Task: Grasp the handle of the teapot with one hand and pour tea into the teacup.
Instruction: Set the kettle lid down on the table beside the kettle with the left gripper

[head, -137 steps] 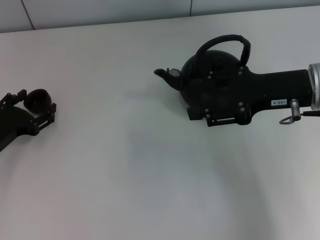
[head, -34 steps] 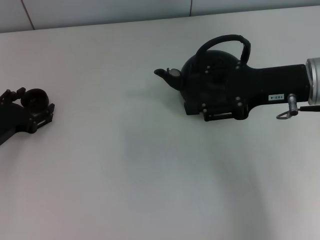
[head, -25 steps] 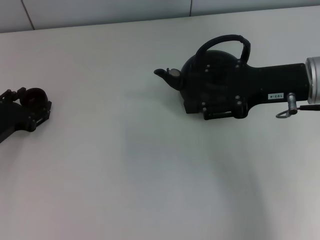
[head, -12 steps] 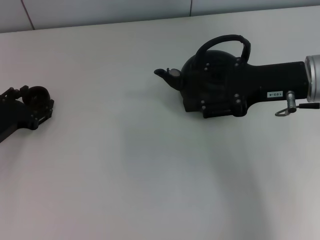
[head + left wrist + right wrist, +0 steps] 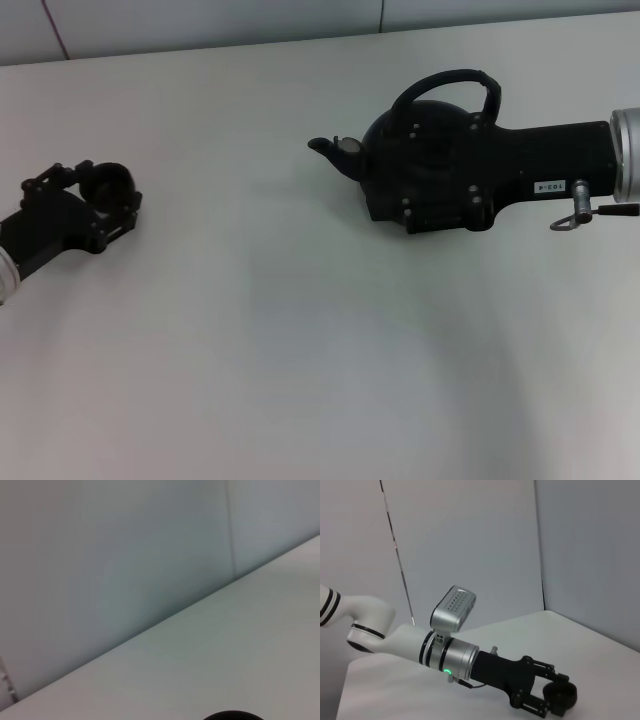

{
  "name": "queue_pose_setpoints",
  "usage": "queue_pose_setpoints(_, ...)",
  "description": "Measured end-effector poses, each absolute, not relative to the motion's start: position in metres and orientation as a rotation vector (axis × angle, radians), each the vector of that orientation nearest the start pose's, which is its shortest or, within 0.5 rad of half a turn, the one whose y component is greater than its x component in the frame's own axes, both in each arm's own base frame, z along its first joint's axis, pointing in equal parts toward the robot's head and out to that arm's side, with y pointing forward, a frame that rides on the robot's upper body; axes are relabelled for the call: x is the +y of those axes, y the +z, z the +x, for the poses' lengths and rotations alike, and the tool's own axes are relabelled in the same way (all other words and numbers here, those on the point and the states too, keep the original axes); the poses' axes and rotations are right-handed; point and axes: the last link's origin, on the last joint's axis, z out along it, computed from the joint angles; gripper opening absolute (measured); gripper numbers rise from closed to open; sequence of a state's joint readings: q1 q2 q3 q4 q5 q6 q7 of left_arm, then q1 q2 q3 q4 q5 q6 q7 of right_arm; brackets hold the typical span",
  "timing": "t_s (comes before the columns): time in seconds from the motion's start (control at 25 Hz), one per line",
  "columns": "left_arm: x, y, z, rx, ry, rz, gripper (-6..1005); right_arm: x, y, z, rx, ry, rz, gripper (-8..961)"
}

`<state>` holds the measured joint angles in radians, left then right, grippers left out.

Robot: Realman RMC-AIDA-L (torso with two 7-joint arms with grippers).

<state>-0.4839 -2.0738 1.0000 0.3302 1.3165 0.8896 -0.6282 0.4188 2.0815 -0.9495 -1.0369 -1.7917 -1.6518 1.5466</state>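
The matte-black teapot (image 5: pixel 410 140) stands on the white table at the back right, spout pointing left. Its arched black handle (image 5: pixel 445 82) rises over it. My right gripper (image 5: pixel 432 205) is held high over the teapot's near side, and its black body covers much of the pot. My left gripper (image 5: pixel 100 200) at the far left is shut on the small dark teacup (image 5: pixel 108 181). The right wrist view shows that gripper (image 5: pixel 551 702) clasping the teacup (image 5: pixel 562 694) from the side. The cup's rim (image 5: pixel 232 716) just shows in the left wrist view.
The white table (image 5: pixel 300 330) stretches between the two arms. A grey panelled wall (image 5: pixel 200 20) runs along the table's far edge. The left arm's white and silver links (image 5: pixel 420 645) show in the right wrist view.
My left gripper has moved right, towards the teapot, with the teacup in it. My right gripper has crept slightly farther over the teapot. The teapot has not moved.
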Motion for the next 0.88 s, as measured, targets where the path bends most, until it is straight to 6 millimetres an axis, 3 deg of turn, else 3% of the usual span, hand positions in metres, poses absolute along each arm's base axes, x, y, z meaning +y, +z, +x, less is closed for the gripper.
queue_pose_setpoints(0.88, 0.345, -0.058, -0.296, -0.286, -0.44, -2.411, 729, 0.318, 0.031, 0.213, 0.375, 0.744, -2.826, 698)
